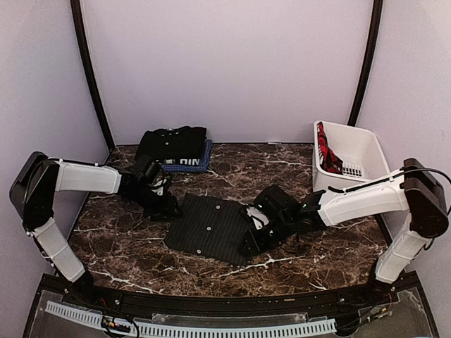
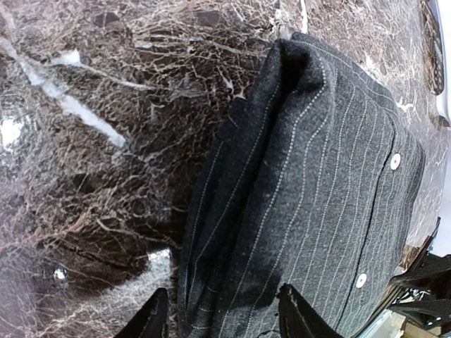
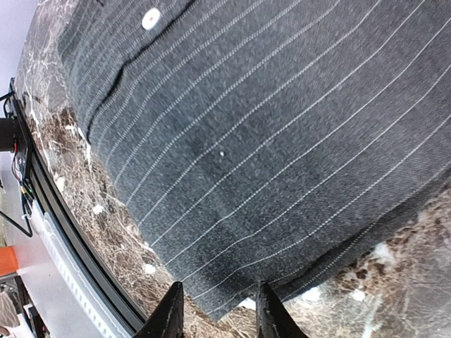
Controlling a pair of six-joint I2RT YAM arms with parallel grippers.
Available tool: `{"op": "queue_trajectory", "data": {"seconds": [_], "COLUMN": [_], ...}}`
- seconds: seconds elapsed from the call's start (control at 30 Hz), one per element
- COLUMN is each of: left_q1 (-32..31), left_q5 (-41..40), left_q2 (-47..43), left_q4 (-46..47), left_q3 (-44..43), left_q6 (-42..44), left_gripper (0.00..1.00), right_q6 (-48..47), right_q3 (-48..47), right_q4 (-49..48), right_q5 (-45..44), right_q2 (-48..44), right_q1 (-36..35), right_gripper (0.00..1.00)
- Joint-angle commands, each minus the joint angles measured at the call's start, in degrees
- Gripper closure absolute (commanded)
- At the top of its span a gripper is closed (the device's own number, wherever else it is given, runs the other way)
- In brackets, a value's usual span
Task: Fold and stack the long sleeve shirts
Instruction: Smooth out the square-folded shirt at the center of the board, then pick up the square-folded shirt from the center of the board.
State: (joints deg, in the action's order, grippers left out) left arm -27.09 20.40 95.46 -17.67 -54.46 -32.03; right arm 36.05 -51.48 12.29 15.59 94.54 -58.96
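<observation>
A black pinstriped long sleeve shirt (image 1: 211, 227) lies folded flat mid-table, its white buttons showing. My left gripper (image 1: 166, 205) sits low at its left edge. In the left wrist view that gripper (image 2: 222, 318) is open, its fingertips (image 2: 151, 318) straddling the shirt's folded edge (image 2: 232, 232) without pinching it. My right gripper (image 1: 254, 239) is at the shirt's right front corner. In the right wrist view it (image 3: 218, 313) is open just off the hem (image 3: 239, 296). A black shirt (image 1: 173, 143) with white lettering lies folded on a blue one at the back left.
A white plastic basket (image 1: 366, 149) stands at the back right with a red and black cloth (image 1: 326, 156) inside. The marble tabletop (image 1: 282, 169) is walled at the back and sides, and a black rail (image 1: 211, 304) runs along the near edge.
</observation>
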Motion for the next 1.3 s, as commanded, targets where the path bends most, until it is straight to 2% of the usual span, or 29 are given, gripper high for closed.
{"op": "queue_trajectory", "data": {"seconds": [0.0,0.27,0.53,0.7,0.83,0.9,0.97,1.27], "left_q1": [0.4,0.2,-3.2,-4.1,-4.7,-5.1,-5.2,-5.0], "left_q5": [1.3,2.1,-2.9,-4.1,-1.4,1.0,2.4,-2.1], "left_q2": [1.3,5.9,13.0,15.0,14.2,13.0,11.7,3.9], "left_q4": [-0.2,-2.4,-12.5,-14.4,-13.2,-11.3,-9.8,-13.4], "left_q3": [-1.6,-4.0,-10.8,-11.2,-9.9,-9.0,-8.3,-11.0], "left_q6": [3.4,5.8,9.4,7.9,5.8,4.4,3.1,3.3], "left_gripper": [0.51,0.57,0.55,0.64,0.74,0.82,0.98,1.00], "right_q6": [-0.7,-1.8,-2.7,-2.8,-2.9,-3.0,-3.1,-4.6], "right_q3": [-2.0,-0.1,2.5,4.2,5.1,5.4,5.4,2.3], "right_q4": [2.1,1.9,0.8,0.1,-0.8,-1.4,-1.9,-1.9], "right_q5": [-6.1,-7.3,-7.6,-7.9,-8.0,-8.0,-8.1,-8.8], "right_q2": [-3.7,-7.3,-9.8,-10.8,-10.9,-10.5,-9.9,-5.8], "right_q1": [-0.4,2.8,5.4,6.5,7.2,7.5,7.7,8.2], "right_gripper": [0.66,0.65,0.65,0.65,0.65,0.65,0.65,0.66]}}
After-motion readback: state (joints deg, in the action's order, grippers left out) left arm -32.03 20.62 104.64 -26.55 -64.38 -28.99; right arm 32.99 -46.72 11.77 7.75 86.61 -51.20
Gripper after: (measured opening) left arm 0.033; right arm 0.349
